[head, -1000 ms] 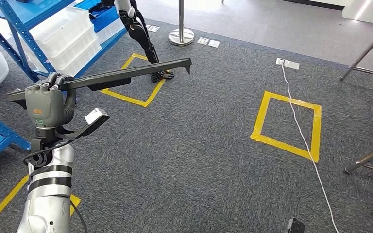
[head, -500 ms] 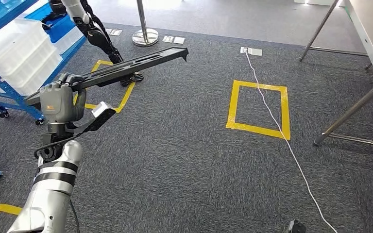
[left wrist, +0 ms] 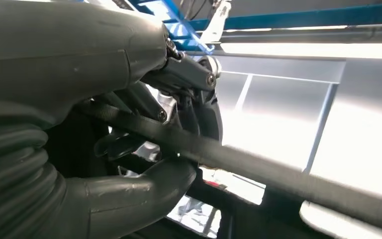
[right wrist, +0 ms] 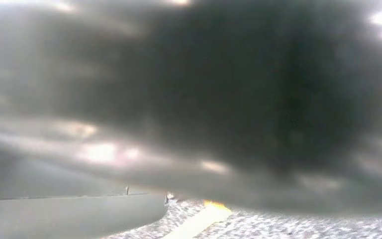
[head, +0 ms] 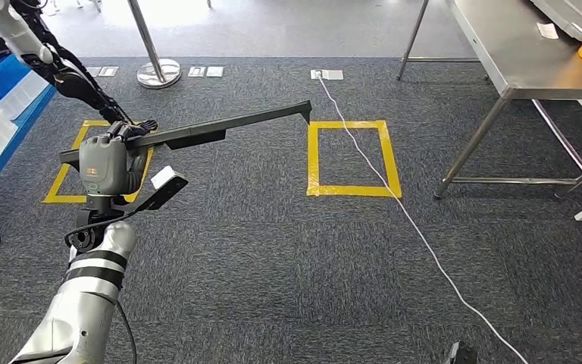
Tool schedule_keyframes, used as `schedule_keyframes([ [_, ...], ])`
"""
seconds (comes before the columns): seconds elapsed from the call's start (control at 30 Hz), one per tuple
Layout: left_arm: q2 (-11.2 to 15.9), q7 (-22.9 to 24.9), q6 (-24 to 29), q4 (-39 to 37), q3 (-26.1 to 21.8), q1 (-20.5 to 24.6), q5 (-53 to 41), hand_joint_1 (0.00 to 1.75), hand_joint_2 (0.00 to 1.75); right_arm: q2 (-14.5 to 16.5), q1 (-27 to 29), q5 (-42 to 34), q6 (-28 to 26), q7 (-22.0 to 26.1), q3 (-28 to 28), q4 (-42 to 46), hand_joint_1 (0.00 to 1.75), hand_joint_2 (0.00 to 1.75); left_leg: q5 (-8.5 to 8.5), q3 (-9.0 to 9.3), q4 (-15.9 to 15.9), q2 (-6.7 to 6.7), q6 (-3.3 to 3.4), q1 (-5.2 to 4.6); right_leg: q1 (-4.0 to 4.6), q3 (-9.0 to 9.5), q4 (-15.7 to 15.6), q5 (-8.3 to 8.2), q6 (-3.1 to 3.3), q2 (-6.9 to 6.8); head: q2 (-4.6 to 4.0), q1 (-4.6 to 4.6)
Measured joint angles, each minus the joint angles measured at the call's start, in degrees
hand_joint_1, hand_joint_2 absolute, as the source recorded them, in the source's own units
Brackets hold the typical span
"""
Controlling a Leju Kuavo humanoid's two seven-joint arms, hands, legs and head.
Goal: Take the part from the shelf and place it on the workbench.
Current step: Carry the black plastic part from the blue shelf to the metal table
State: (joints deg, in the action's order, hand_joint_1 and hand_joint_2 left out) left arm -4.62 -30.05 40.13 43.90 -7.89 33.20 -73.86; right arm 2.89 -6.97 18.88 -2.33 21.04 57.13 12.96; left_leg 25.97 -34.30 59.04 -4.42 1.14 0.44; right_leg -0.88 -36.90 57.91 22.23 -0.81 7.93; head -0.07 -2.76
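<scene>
One long black part [head: 197,130] in your left hand [head: 106,163], fingers wrapped tight near its end, bar level over carpet [head: 273,250], hooked tip above yellow square [head: 352,158]. Workbench [head: 530,64] far right, well apart. Right hand: you cannot tell from blur.
</scene>
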Motion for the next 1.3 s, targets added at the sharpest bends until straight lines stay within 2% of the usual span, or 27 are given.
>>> schedule_keyframes([
  [0.03,-0.32,-0.40,0.00,0.02,-0.19,0.11,0.04,1.75,1.75,-0.01,0.14,0.01,-0.01,0.01,0.00,0.00,0.00,0.00,-0.13,0.11,-0.30,0.61,0.13,-0.08,-0.21,-0.18,-0.12,-0.12,-0.37,0.42,0.00,-0.04],
  [0.07,-0.71,-0.92,0.00,0.07,-0.39,0.16,0.09,1.75,1.75,-0.02,0.30,0.01,-0.02,0.02,0.00,0.00,0.00,0.00,-0.38,0.33,-0.75,1.21,0.32,-0.08,-0.24,-0.51,0.12,-0.06,-0.64,-0.13,0.00,-0.03],
  [0.1,-1.04,-1.67,-0.01,0.19,-0.68,0.19,0.35,1.75,1.75,0.00,0.38,0.03,-0.03,0.03,0.00,0.00,0.00,0.00,-0.69,0.60,-1.25,1.81,0.56,-0.01,-0.15,-1.11,1.07,0.40,-0.76,-1.53,0.00,0.05],
  [0.17,-1.64,-3.70,0.00,0.64,-1.55,0.19,1.27,1.75,1.75,0.06,0.21,0.10,-0.03,0.04,-0.02,0.00,0.00,0.00,-1.09,0.94,-1.93,3.15,0.88,-0.02,0.02,-3.77,6.18,2.80,-0.61,-5.32,0.00,0.26],
  [0.2,-1.96,-4.81,0.00,0.86,-2.14,0.18,1.73,1.75,1.75,0.09,0.06,0.14,-0.03,0.05,-0.03,0.00,0.00,0.00,-1.11,0.93,-1.98,3.90,1.00,-0.11,-0.01,-5.61,9.96,4.37,-0.58,-6.50,0.00,0.34],
  [0.27,-2.60,-6.66,0.00,1.11,-3.45,0.08,1.72,1.75,1.75,0.10,-0.09,0.21,-0.03,0.05,-0.06,0.00,0.00,0.00,-1.03,0.87,-1.96,5.47,1.00,-0.23,-0.14,-8.21,15.28,6.09,-0.95,-7.30,0.00,0.36],
  [0.3,-2.89,-7.53,0.00,1.30,-4.03,-0.01,1.49,1.75,1.75,0.10,-0.09,0.23,-0.03,0.05,-0.07,0.00,0.00,0.00,-0.97,0.86,-1.95,6.21,0.95,-0.23,-0.19,-7.99,14.97,5.77,-1.40,-7.54,0.00,0.40],
  [0.33,-3.14,-8.34,0.00,1.62,-4.52,-0.10,1.33,1.75,1.75,0.08,-0.09,0.25,-0.04,0.05,-0.07,0.00,0.00,0.00,-0.90,0.87,-1.92,6.89,0.84,-0.23,-0.22,-6.53,12.35,4.75,-1.92,-7.93,0.00,0.42],
  [0.4,-3.54,-9.49,0.00,2.53,-5.17,-0.20,1.32,1.75,1.75,0.03,-0.19,0.25,-0.07,0.05,-0.07,0.01,0.00,0.00,-0.60,0.89,-1.75,8.12,0.42,-0.46,-0.07,-1.86,4.27,2.29,-2.59,-10.25,0.00,0.55],
  [0.47,-3.72,-9.83,0.00,3.37,-5.52,-0.20,1.39,1.75,1.75,0.03,-0.36,0.25,-0.09,0.07,-0.09,0.01,0.00,0.00,-0.18,0.99,-1.53,9.29,-0.14,-0.91,0.22,0.74,-0.23,1.01,-2.15,-11.83,0.00,0.55],
  [0.53,-3.93,-9.92,0.00,3.86,-5.74,-0.21,1.44,1.75,1.75,0.04,-0.36,0.24,-0.15,0.08,-0.11,0.00,0.00,0.00,0.16,1.27,-1.49,10.59,-0.63,-1.03,0.35,0.83,-0.62,0.77,-1.29,-10.81,0.00,0.44],
  [0.57,-4.06,-9.94,0.00,4.06,-5.81,-0.22,1.42,1.75,1.75,0.05,-0.30,0.23,-0.18,0.08,-0.11,0.00,0.00,0.00,0.49,1.33,-1.28,10.56,-0.94,-0.86,0.19,0.85,-0.64,0.73,-0.94,-10.03,0.00,0.39],
  [0.63,-4.24,-9.95,0.00,4.53,-5.98,-0.27,1.07,1.75,1.75,0.08,-0.30,0.17,-0.21,0.09,-0.13,0.00,0.00,0.00,2.42,0.36,1.38,8.44,-1.49,-0.44,-0.19,0.98,-0.75,0.61,-0.32,-8.68,0.00,0.25],
  [0.7,-4.26,-9.95,0.00,5.00,-6.12,-0.56,0.61,1.75,1.75,0.07,-0.45,0.06,-0.15,0.11,-0.13,0.00,0.00,0.00,5.95,-2.79,8.23,5.49,-1.81,-0.21,-0.31,1.05,-0.75,0.58,0.17,-7.46,0.00,0.07],
  [0.73,-4.26,-9.91,0.00,5.13,-6.10,-0.84,0.65,1.75,1.75,0.04,-0.51,-0.04,-0.07,0.13,-0.13,0.00,0.00,0.00,7.41,-4.67,11.95,4.82,-1.87,-0.18,-0.27,1.06,-0.74,0.56,0.33,-6.73,0.00,0.06],
  [0.77,-4.25,-9.73,-0.01,5.15,-5.96,-1.15,0.84,1.75,1.75,0.02,-0.51,-0.17,0.05,0.14,-0.13,0.00,0.00,0.00,7.97,-6.05,14.38,4.53,-1.88,-0.16,-0.24,1.07,-0.72,0.56,0.40,-5.93,0.00,0.06],
  [0.8,-4.24,-9.43,-0.02,5.14,-5.71,-1.40,1.10,1.75,1.75,0.00,-0.48,-0.35,0.20,0.14,-0.11,0.00,0.00,0.00,7.42,-6.53,14.82,4.38,-1.84,-0.13,-0.21,1.09,-0.69,0.56,0.40,-5.05,0.00,0.05],
  [0.83,-4.22,-9.01,-0.02,5.10,-5.35,-1.54,1.38,1.75,1.75,-0.01,-0.44,-0.54,0.37,0.15,-0.10,0.00,0.00,0.00,5.85,-5.98,13.15,4.19,-1.73,-0.06,-0.21,1.12,-0.65,0.56,0.39,-4.19,0.00,0.05],
  [0.87,-4.16,-8.61,-0.02,5.08,-4.96,-1.54,1.57,1.75,1.75,-0.01,-0.41,-0.68,0.50,0.15,-0.09,0.00,0.00,0.00,3.69,-4.56,9.84,3.63,-1.61,0.06,-0.22,1.16,-0.59,0.56,0.37,-3.37,0.00,0.04],
  [0.93,-3.89,-7.90,-0.01,4.96,-4.20,-1.30,2.00,1.75,1.75,-0.01,-0.45,-0.86,0.70,0.16,-0.07,0.00,0.00,0.00,0.51,-1.43,2.90,1.23,-1.44,0.44,-0.12,1.01,-0.42,0.50,0.21,-1.96,0.00,0.10],
  [1.0,-3.68,-7.25,-0.02,4.70,-3.38,-1.13,2.14,1.75,1.75,-0.03,-0.42,-0.91,0.83,0.16,-0.07,0.00,0.00,0.00,-0.14,-0.17,0.02,-0.04,-1.33,0.43,-0.13,0.52,-0.43,0.23,-0.34,-0.79,0.00,0.13],
  [1.07,-3.66,-6.78,-0.03,4.47,-2.52,-0.99,2.25,1.75,1.75,-0.08,-0.14,-0.91,0.97,0.15,-0.05,0.00,0.00,0.00,-0.36,-0.03,-0.42,1.11,-0.87,0.22,-0.33,-0.08,-0.52,-0.02,-1.08,0.12,0.00,0.10],
  [1.1,-3.65,-6.66,-0.03,4.38,-2.13,-0.89,2.45,1.75,1.75,-0.08,0.02,-0.92,1.05,0.14,-0.04,-0.01,0.00,0.00,-0.57,0.09,-0.68,1.71,-0.49,0.21,-0.30,-0.53,-0.12,0.19,-1.30,-0.52,0.00,0.16],
  [1.13,-3.63,-6.61,-0.03,4.33,-1.80,-0.79,2.79,1.75,1.75,-0.06,0.07,-0.92,1.13,0.14,-0.03,-0.01,0.00,0.00,-0.79,0.16,-0.96,2.38,-0.05,0.22,-0.14,-1.44,1.37,0.96,-1.30,-2.00,0.00,0.31],
  [1.2,-3.54,-6.57,-0.02,4.22,-1.36,-0.66,3.57,1.75,1.75,0.01,-0.03,-0.93,1.25,0.14,-0.02,-0.02,0.00,0.00,-0.98,0.22,-1.26,3.81,0.54,0.01,0.12,-4.73,7.92,3.87,-0.93,-5.69,0.00,0.64],
  [1.27,-3.40,-6.57,-0.01,4.01,-1.22,-0.64,4.02,1.75,1.75,0.02,-0.12,-0.93,1.30,0.14,-0.02,-0.02,0.00,0.00,-0.94,0.15,-1.26,5.40,0.76,-0.21,0.07,-8.30,15.43,6.48,-0.87,-7.12,0.00,0.80],
  [1.3,-3.37,-6.61,-0.02,3.89,-1.16,-0.67,4.14,1.75,1.75,0.02,-0.10,-0.93,1.32,0.14,-0.02,-0.02,0.00,0.00,-0.91,0.13,-1.26,6.15,0.79,-0.25,0.01,-8.83,16.69,6.71,-1.16,-7.33,0.00,0.82],
])
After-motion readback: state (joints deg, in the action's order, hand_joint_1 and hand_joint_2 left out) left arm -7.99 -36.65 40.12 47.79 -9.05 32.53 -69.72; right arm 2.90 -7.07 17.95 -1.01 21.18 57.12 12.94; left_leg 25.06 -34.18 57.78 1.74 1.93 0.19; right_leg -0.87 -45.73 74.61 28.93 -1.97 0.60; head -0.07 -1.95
